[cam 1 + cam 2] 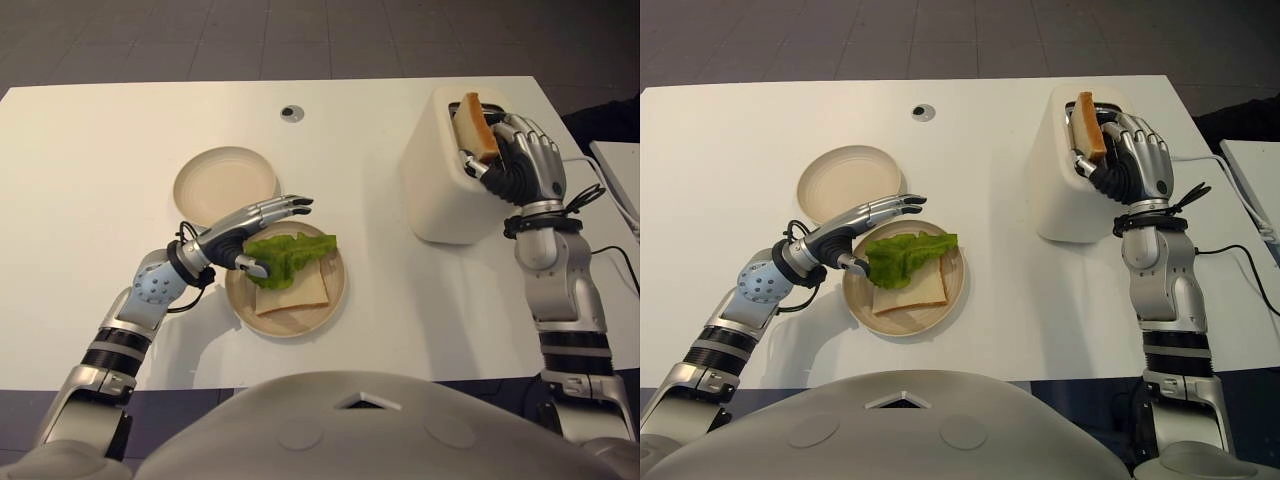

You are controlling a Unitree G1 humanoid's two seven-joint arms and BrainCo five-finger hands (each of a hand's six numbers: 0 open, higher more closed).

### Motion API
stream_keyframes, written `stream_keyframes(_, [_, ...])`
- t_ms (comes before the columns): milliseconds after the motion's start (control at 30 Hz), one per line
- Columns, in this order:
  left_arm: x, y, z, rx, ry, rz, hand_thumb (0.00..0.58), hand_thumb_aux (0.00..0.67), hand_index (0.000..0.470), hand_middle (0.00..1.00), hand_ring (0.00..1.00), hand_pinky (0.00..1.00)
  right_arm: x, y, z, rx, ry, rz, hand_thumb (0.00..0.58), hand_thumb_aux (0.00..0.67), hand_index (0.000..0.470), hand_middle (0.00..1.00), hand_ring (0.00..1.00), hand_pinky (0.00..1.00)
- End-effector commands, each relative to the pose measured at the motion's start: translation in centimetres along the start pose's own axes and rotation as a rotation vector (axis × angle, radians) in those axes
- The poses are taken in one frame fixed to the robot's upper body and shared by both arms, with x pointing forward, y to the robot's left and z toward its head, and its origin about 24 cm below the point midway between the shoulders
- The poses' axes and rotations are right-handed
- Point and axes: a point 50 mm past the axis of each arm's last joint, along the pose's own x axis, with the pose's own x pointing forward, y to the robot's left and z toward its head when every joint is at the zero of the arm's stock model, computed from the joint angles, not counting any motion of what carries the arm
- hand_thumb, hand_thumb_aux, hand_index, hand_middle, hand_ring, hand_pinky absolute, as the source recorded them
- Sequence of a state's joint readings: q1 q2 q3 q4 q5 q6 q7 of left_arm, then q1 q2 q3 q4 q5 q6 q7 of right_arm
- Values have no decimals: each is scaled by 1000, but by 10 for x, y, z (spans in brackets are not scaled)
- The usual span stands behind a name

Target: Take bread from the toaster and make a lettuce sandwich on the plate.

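Inside the closing grip of the right hand [530, 160], a toast slice [472, 120] stands in the toaster [430, 190] — the taking-out step; next, probably a straight lift upward.

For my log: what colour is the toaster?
Cream-white toaster, plain, no pattern; clearest in the left eye view.

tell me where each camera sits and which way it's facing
Left eye view: on the robot's head, left of its twin, looking forward and down at the white table; both arms show, left hand by the lettuce on the plate, right hand closing on the bread slice in the toaster.
Right eye view: same head, slightly to the right, same forward-down aim; same arms and hands, all shifted a little leftward.
Shared: the whole tabletop scene, round dish included.
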State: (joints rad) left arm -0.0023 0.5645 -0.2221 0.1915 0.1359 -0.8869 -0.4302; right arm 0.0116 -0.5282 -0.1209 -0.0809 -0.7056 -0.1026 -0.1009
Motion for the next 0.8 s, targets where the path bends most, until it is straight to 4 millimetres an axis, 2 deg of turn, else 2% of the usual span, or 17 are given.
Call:
stream_keyframes(33, [2, 1, -1, 9, -1, 0, 0, 0, 0, 0, 0, 0, -3, -2, -5, 21, 6, 14, 580, 670, 470, 467, 467, 467])
stream_keyframes(67, [1, 0, -1, 9, -1, 0, 0, 0, 0, 0, 0, 0, -3, -5, -5, 26, 2, 1, 580, 670, 470, 569, 569, 569])
stream_keyframes(100, [1, 0, 0, 8, -2, 1, 0, 0, 0, 0, 0, 0, -3, -8, -6, 30, -4, -19, 580, 670, 470, 780, 780, 780])
stream_keyframes(133, [1, 0, 0, 8, -3, 2, 0, 0, 0, 0, 0, 0, -2, -13, -6, 35, -12, -50, 580, 670, 470, 875, 875, 875])
stream_keyframes(167, [1, 0, 0, 8, -3, 4, 0, 0, 0, 0, 0, 0, -2, -18, -5, 40, -20, -85, 580, 670, 470, 949, 949, 949])
stream_keyframes(233, [2, 2, 0, 9, -7, 22, 0, 0, 0, 0, 0, 0, 1, -33, -4, 56, -44, -178, 580, 670, 470, 1000, 1000, 1000])
stream_keyframes(433, [6, 24, -1, 4, -31, 204, 0, 0, 0, 0, 0, 0, 4, -68, 9, 227, -166, -395, 580, 670, 470, 984, 984, 984])
stream_keyframes(567, [5, 41, 2, -57, -88, 381, 0, 0, 0, 0, 0, 0, 0, -80, 30, 469, -340, -438, 580, 670, 470, 984, 984, 984])
stream_keyframes(667, [3, 50, 9, -145, -168, 480, 0, 0, 0, 0, 0, 0, -6, -72, 55, 681, -510, -291, 580, 670, 470, 953, 953, 953])
stream_keyframes(733, [3, 50, 18, -214, -242, 495, 0, 0, 0, 0, 0, 0, -10, -55, 71, 798, -581, -108, 580, 670, 470, 945, 945, 945])
stream_keyframes(800, [0, 51, 26, -298, -320, 502, 0, 0, 0, 0, 0, 0, -13, -28, 83, 876, -603, 129, 580, 670, 470, 941, 941, 941])
